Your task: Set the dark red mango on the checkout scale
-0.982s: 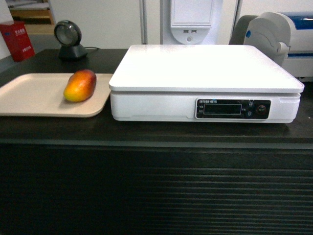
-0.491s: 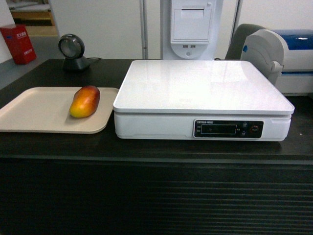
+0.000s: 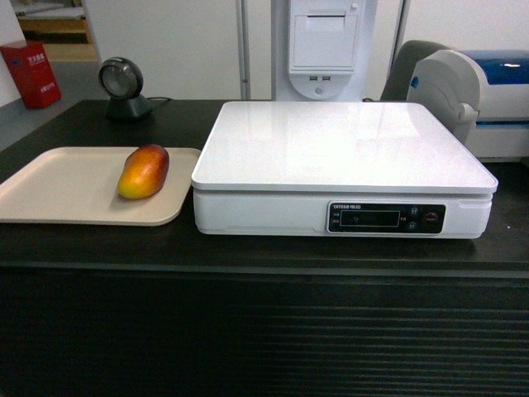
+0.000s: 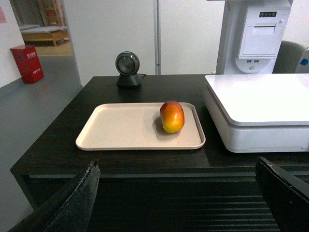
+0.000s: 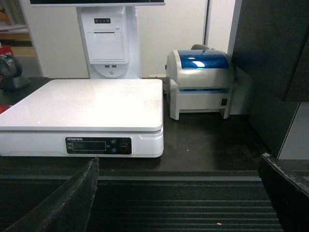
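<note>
The dark red mango [image 3: 144, 171] lies on its side near the right end of a beige tray [image 3: 50, 186], red end to the back and yellow end to the front; it also shows in the left wrist view as the mango [image 4: 172, 116]. To its right stands the white scale [image 3: 343, 153] with nothing on its top and a black display panel [image 3: 385, 217] on its front. Both rest on the black checkout counter [image 3: 264, 331]. My left gripper [image 4: 177, 163] hangs open in front of the ribbed counter face, below the tray. My right gripper [image 5: 179, 159] is open too, low before the scale [image 5: 87, 108]. Neither arm shows in the head view.
A round barcode scanner [image 3: 121, 80] stands behind the tray. A white kiosk printer [image 3: 324, 45] rises behind the scale. A label printer with a blue lid [image 5: 199, 82] sits right of the scale, beside a dark wall panel [image 5: 270, 72]. A red box [image 3: 30, 73] stands at the far left.
Compared with a second ago, the head view now looks from higher and a little farther back, so the mango and scale sit lower in frame. Since half a second ago nothing has moved.
</note>
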Robot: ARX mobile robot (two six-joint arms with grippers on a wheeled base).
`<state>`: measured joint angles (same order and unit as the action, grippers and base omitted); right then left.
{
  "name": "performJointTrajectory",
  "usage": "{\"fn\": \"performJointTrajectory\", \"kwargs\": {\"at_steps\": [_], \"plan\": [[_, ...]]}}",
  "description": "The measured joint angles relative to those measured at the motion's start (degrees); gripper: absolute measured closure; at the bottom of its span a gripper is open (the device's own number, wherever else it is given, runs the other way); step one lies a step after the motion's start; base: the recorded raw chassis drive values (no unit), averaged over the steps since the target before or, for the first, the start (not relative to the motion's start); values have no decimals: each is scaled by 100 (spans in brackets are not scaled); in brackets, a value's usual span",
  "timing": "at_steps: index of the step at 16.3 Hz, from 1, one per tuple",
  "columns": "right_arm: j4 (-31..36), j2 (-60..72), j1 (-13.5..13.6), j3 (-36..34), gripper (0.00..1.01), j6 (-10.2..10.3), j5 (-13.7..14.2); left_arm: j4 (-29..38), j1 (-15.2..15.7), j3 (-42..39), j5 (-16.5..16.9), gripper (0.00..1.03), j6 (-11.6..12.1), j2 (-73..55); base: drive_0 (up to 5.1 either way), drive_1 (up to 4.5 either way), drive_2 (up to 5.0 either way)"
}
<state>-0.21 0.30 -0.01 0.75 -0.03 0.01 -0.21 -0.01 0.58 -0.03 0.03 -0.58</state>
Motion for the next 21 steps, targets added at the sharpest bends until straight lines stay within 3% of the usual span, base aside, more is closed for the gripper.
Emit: {"fn": "performJointTrajectory", "kwargs": {"at_steps": [3, 4, 5, 6, 7, 8, 10, 11, 13, 14, 16, 17, 18, 21], "plan": [[0, 0, 0, 0, 3, 0, -2, 0, 0, 0, 0, 5, -2, 0, 0, 0, 0], [0, 0, 0, 0, 3, 0, -2, -55, -107, 7, -262, 5, -105, -26, 0, 0, 0], [-2, 0, 0, 0, 3, 0, 7, 61, -988, 103, -1604, 5, -433, -415, 0, 0, 0], [4, 0, 0, 0, 3, 0, -7, 343, -1690, 229, -2267, 5, -570, -776, 0, 0, 0], [2, 0, -2, 0, 3, 0, 0, 813, -1902, 337, -2774, 5, -616, -1154, 0, 0, 0], [2, 0, 0, 0, 3, 0, -2, 1480, -1659, 457, -2592, 5, -678, -1779, 0, 0, 0], [2, 0, 0, 0, 3, 0, -2, 2640, -1045, 533, -1766, 5, -761, -2992, 0, 0, 0], [0, 0, 0, 0, 3, 0, -4, 3154, -901, 627, -1606, 5, -767, -3661, 0, 0, 0], [0, 0, 0, 0, 3, 0, -2, 4503, -437, 1215, -658, 5, -723, -5515, 0, 0, 0], [2, 0, 0, 0, 3, 0, -2, 4850, -227, 1593, -385, 5, -686, -6236, 0, 0, 0], [0, 0, 0, 0, 3, 0, -2, 4983, -90, 1906, -140, 5, -678, -6767, 0, 0, 0], [-2, 0, 0, 0, 3, 0, -2, 4953, 39, 2400, 190, 5, -636, -7521, 0, 0, 0], [0, 0, 0, 0, 3, 0, -2, 4739, 164, 2962, 584, 5, -601, -8360, 0, 0, 0], [0, 0, 0, 0, 3, 0, -2, 3735, 249, 4677, 1117, 5, -380, -10181, 0, 0, 0]]}}
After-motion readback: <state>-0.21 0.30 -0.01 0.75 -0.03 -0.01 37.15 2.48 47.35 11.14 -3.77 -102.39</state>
